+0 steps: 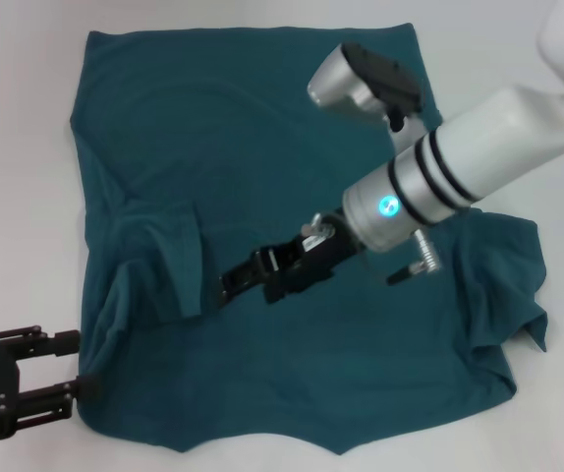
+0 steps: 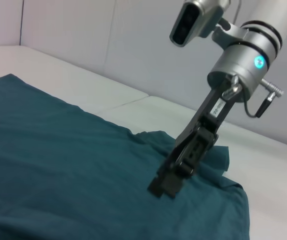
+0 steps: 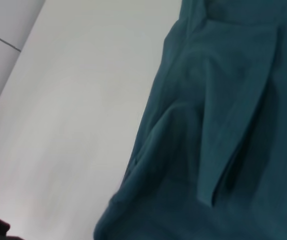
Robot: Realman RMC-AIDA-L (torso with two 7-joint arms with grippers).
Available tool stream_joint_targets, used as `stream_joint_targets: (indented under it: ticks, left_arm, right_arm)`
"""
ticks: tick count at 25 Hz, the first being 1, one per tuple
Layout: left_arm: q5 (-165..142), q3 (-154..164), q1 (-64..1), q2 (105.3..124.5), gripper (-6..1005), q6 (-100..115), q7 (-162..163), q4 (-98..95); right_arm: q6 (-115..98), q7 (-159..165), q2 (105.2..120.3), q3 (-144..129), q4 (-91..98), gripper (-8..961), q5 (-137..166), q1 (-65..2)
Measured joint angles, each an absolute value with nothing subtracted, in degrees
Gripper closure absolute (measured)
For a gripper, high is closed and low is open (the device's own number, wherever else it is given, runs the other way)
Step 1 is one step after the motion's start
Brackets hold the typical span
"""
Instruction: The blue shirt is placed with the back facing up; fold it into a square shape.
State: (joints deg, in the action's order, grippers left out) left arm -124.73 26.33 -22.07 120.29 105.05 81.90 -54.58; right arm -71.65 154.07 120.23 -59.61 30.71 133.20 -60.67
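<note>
teal cloth, the blue shirt (image 1: 262,147) lies spread on the white table (image 1: 27,147), its left sleeve folded inward. the right gripper (image 1: 231,282) is wide open near that flap and could drag it. the left gripper (image 1: 84,364), spread at the shirt's corner, might snag the edge.

The shirt (image 1: 292,187) covers most of the table (image 1: 17,147), leaving bare strips along its left and right sides, while the right arm (image 1: 439,177) slants over its middle and the left gripper (image 1: 78,364) sits at its near-left edge.
</note>
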Motion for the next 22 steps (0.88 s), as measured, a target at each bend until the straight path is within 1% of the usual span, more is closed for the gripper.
stream_joint_targets:
  ticks: [5,11,22]
  left_arm:
    - [-124.73,27.19,-22.41,120.32,366,104.15,81.86,-54.07]
    - [-124.73,29.03,-22.47,120.57,366,102.47,81.89,-53.33]
    - [-124.71,29.92,-22.42,121.16,366,101.55,82.07,-53.22]
  right_arm:
    - [-64.54,152.59,120.47,-66.74,26.51,68,125.86,-60.01]
    - [-60.56,147.10,120.72,-67.87,21.85,69,119.30,-59.87]
    - [-51.33,143.98,121.12,-73.07,19.12,179,113.84,-59.89]
